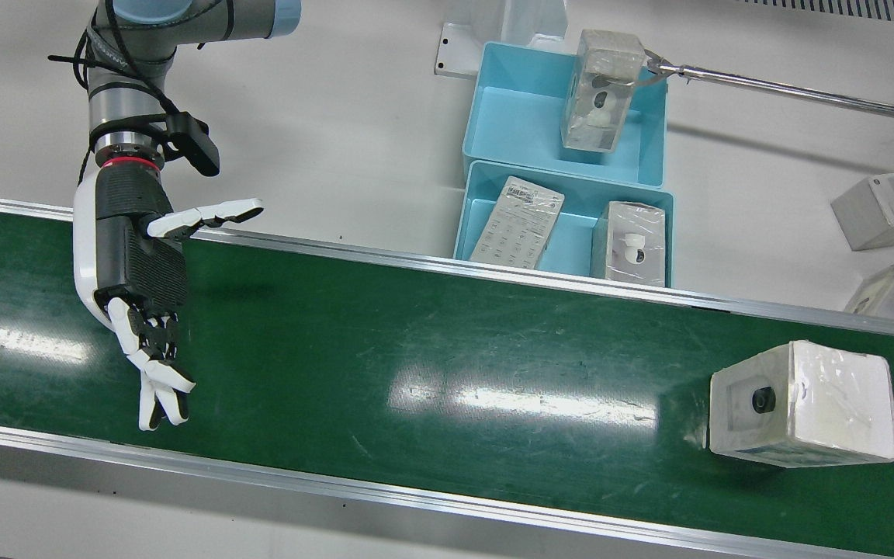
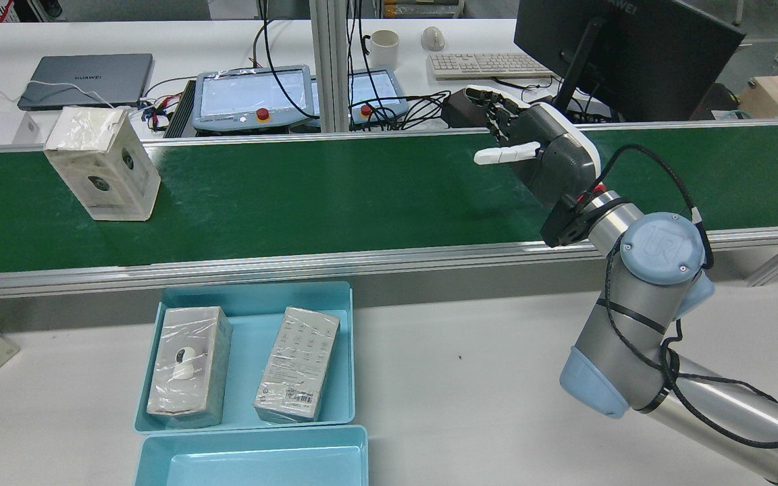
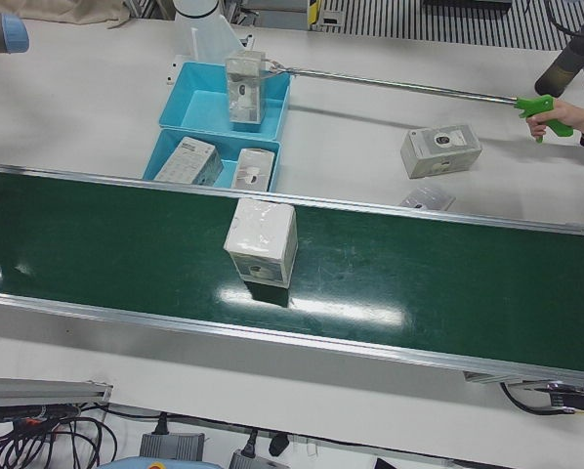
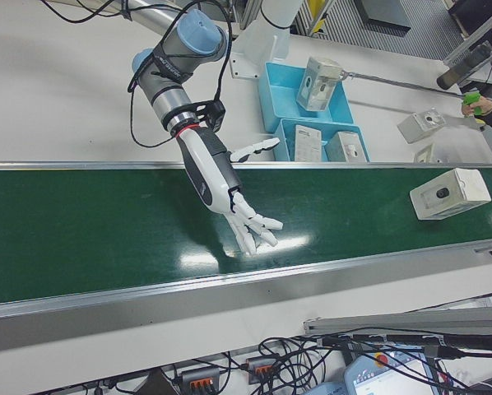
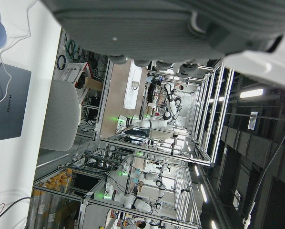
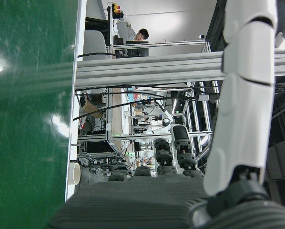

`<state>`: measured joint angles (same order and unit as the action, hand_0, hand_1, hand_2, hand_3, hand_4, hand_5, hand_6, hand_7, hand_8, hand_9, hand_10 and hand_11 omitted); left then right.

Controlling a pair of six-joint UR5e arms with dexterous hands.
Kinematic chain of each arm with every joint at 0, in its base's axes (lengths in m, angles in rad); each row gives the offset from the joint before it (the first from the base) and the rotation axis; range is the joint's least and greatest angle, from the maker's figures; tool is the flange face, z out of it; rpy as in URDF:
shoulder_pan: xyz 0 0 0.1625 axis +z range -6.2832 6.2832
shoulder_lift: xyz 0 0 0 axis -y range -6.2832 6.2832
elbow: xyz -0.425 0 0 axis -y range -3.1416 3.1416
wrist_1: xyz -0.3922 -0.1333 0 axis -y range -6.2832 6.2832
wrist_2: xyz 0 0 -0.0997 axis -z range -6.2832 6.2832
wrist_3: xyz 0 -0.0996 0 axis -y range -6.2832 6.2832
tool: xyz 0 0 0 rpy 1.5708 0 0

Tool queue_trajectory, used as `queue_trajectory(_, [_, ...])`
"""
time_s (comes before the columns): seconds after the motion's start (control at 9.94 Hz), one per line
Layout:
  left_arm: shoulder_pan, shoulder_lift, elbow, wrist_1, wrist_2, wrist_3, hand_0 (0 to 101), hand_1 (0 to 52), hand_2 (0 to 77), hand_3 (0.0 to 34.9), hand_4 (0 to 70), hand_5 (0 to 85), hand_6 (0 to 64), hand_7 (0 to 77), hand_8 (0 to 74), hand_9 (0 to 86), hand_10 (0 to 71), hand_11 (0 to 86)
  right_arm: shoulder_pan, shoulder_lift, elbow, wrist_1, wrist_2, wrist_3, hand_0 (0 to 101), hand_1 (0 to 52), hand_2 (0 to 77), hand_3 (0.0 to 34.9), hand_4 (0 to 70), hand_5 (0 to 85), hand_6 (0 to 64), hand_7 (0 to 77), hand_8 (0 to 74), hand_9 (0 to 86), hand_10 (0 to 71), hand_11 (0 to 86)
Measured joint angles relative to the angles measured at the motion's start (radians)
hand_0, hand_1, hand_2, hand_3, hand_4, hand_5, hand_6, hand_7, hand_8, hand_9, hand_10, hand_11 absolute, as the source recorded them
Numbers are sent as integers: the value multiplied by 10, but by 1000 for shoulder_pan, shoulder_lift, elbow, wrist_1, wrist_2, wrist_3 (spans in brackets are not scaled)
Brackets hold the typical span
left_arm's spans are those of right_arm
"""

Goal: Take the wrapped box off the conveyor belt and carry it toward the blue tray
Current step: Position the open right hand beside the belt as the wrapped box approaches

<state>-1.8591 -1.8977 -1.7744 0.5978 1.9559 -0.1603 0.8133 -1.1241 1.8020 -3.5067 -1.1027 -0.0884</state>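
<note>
Waiting over the conveyor belt (image 1: 416,349), the right hand (image 1: 140,287) hangs empty with fingers spread wide, well apart from the wrapped box (image 1: 804,404) standing on the belt's far end; the left hand's state cannot be told from its own camera. Judged step: pre-reach, so next the box must come between the fingers. The near blue tray (image 1: 469,225) holds two wrapped boxes; a grabber tool (image 1: 796,91) holds another over the far tray (image 1: 524,116).

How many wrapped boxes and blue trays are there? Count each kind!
Wrapped boxes: 6 (1 on the belt, 2 in a tray, 1 held over a tray, 2 on the table)
Blue trays: 2
Total: 8
</note>
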Motion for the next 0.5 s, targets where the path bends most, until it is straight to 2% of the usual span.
queue_trajectory(0.4, [0, 0, 0, 0, 0, 0, 0, 0, 11, 0, 0, 11, 5, 5, 5, 0, 5, 5, -15, 1, -1, 0, 2, -6, 469, 131, 82, 0, 87, 218, 33, 33, 16, 27, 0, 11])
queue_trajectory(0.5, [0, 0, 0, 0, 0, 0, 0, 0, 11, 0, 0, 11, 5, 5, 5, 0, 5, 5, -18, 1, 0, 0, 3, -7, 469, 131, 93, 0, 87, 218, 33, 33, 0, 27, 0, 11])
